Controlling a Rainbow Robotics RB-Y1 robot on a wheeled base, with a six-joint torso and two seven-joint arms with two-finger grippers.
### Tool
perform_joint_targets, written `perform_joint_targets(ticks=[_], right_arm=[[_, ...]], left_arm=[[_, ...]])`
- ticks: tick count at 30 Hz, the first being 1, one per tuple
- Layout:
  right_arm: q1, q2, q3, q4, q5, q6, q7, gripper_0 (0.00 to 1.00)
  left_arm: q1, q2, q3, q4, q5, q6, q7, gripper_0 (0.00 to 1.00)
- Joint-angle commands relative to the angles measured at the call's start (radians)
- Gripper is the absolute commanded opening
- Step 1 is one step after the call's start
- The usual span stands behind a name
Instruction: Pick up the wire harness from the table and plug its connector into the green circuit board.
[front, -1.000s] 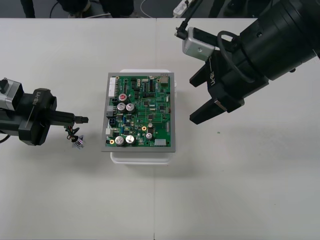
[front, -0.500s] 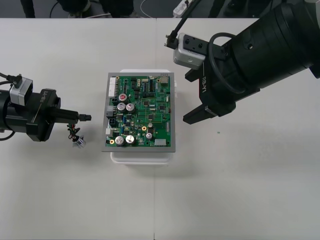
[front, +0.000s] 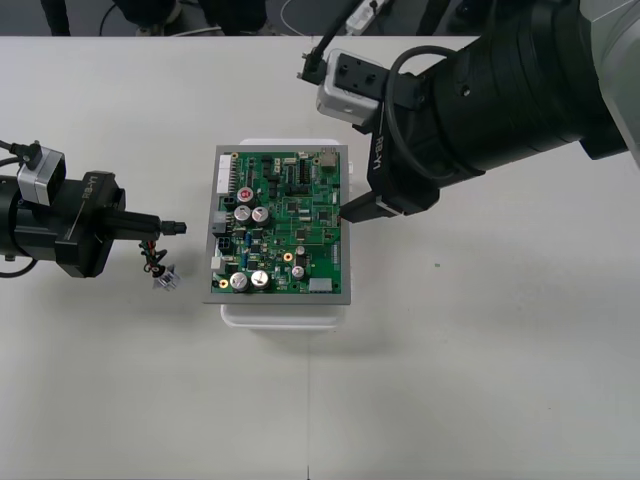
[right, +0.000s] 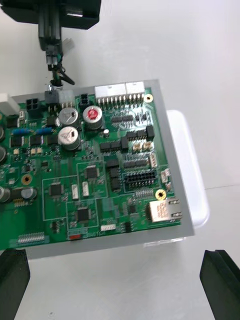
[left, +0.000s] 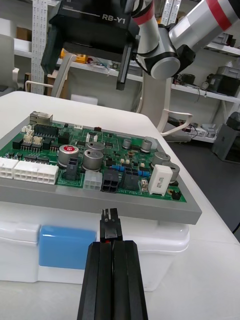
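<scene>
Your wire harness (front: 157, 268) sits over the counter's (front: 480, 380) left half, just beside the left edge of the green circuit board (front: 285, 235). Your left hand (front: 170, 228) is pinched narrow on the black plug (left: 109, 220), with the wires and metal socket (front: 165, 281) dangling beneath. The plug points level at the board's near connectors, so it looks lined up for insertion but not yet in. Your right hand (right: 116, 282), fingers spread wide, hovers at the board's right edge, probably to brace it on its white base (front: 285, 312).
</scene>
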Motion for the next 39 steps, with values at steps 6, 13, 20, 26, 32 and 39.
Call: perform_joint_targets(ticks=[6,13,20,26,32,39], right_arm=[[0.005,0.058,-0.036,-0.051,0.023,0.001,-0.009,1.0],[0.005,0.062,-0.005,-0.065,0.021,0.001,-0.011,1.0],[0.011,0.049,0.05,-0.075,0.05,0.001,-0.011,1.0],[0.017,0.053,0.058,-0.077,0.05,0.001,-0.004,1.0],[0.017,0.062,0.066,-0.086,0.066,0.001,0.008,1.0],[0.017,0.062,0.115,-0.088,0.124,0.001,0.012,1.0]], left_arm=[[-0.037,0.028,0.001,-0.034,0.015,-0.031,-0.083,0.0],[-0.04,0.025,0.001,-0.035,0.014,-0.031,-0.106,0.0],[-0.04,0.022,0.001,-0.035,0.014,-0.031,-0.127,0.0],[-0.043,0.018,0.001,-0.042,0.012,-0.031,-0.149,0.0],[-0.054,0.018,0.001,-0.04,0.009,-0.031,-0.157,0.0],[-0.062,0.001,0.001,-0.04,0.007,-0.031,-0.158,0.0]])
